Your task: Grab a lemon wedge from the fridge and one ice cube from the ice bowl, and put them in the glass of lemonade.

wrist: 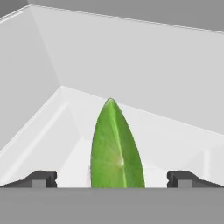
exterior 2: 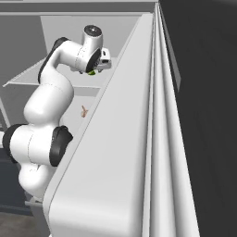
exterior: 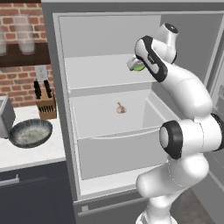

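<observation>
Inside fridge (exterior: 61, 87), end effector (wrist: 112, 178) wide around lemon wedge (wrist: 117, 148) (not squeezing yet); stay centered, close gently.

Arm (exterior: 188, 96): glossy white rounded shells, bulbous at each link. Joints ringed with dark, near-black bands; the widest band sits at the big mid-arm joint. Top link ends in a round cap with a small dark disc. Pincer (wrist: 112, 179): two small dark grey fingertips (wrist: 41, 178), blocky, stepped profile.

Both base views face the open fridge (exterior: 109, 109); hand view sits inside.
</observation>
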